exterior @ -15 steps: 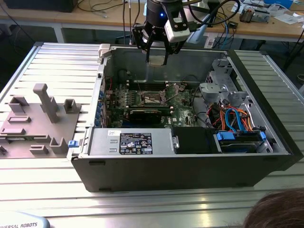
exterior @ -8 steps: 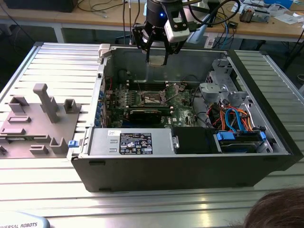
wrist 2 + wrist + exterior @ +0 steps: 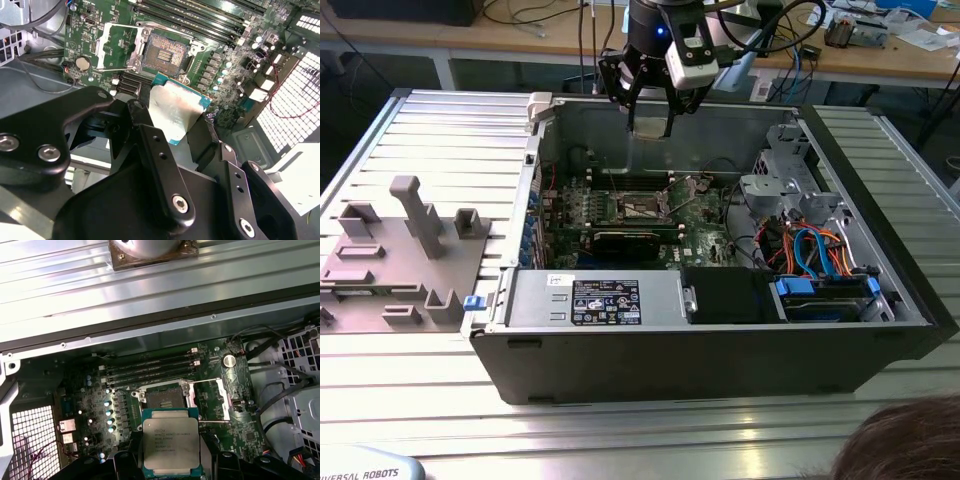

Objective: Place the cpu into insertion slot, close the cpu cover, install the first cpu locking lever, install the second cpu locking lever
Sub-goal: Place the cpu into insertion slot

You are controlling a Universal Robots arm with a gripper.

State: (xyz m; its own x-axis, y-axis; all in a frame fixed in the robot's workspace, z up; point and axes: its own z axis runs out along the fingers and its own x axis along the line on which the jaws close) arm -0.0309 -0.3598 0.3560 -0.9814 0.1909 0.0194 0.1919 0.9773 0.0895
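Step one is in hand: the gripper, jaws clamped on the cpu, hovers well above the bare insertion slot, whose cpu cover lies flipped open. Seating likely calls for squaring the chip to the socket and lowering it flat.
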